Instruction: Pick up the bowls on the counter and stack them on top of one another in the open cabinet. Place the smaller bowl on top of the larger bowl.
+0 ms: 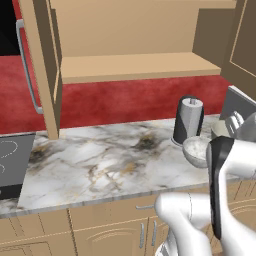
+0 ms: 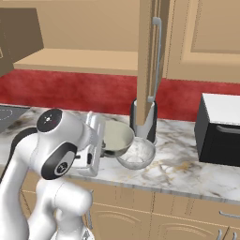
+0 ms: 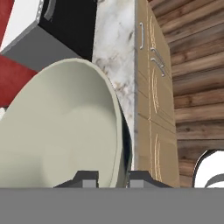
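Observation:
The larger bowl (image 3: 65,131), plain beige with a cream inside, has its thin rim between the two fingertips of my gripper (image 3: 113,177), which is shut on it. From the right base camera that bowl (image 2: 118,137) hangs at my gripper (image 2: 100,143), low over the counter (image 2: 178,164); whether it touches the slab I cannot tell. The smaller bowl (image 2: 137,154), mottled grey-white, sits on the counter right beside it, toward the front edge, and appears again (image 1: 195,150) in the left base view. The cabinet (image 1: 135,65) stands open above, its shelf bare.
A black-and-silver cylindrical appliance (image 1: 188,120) stands just behind the bowls. The cabinet's open door (image 2: 150,65) hangs over that spot. A black microwave (image 2: 219,136) sits at the right, and a cooktop (image 1: 10,160) at the far left.

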### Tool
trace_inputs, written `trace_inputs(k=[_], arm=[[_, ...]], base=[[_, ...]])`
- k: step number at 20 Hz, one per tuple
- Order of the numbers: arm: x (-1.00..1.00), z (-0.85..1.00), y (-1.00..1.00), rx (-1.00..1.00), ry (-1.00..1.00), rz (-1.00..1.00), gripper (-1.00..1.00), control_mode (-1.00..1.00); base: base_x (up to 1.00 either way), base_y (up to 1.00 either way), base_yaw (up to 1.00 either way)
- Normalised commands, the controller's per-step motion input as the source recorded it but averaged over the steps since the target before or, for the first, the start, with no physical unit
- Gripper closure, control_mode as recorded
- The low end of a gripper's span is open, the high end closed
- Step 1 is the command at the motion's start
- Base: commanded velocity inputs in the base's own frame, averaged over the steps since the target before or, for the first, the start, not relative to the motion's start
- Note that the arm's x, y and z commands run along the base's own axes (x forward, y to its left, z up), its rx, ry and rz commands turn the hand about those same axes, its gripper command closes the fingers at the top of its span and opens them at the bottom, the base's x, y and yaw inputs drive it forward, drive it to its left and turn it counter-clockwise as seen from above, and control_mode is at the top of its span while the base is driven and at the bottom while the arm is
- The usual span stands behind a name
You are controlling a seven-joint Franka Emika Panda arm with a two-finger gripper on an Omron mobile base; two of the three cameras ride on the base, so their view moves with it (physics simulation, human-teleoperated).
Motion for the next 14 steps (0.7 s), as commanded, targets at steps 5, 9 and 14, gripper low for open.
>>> trace_inputs(k=[5,9,14], arm=[[0.07,-0.33,-0.01,0.00,-0.04,-0.06,1.00,-1.00],[0.08,-0.30,0.00,0.00,-0.02,-0.03,1.00,-1.00],[0.05,-0.28,0.00,0.00,-0.02,-0.02,1.00,-1.00]], base=[[0.00,0.00,0.00],[0.00,0.00,0.00],[0.00,0.00,0.00]])
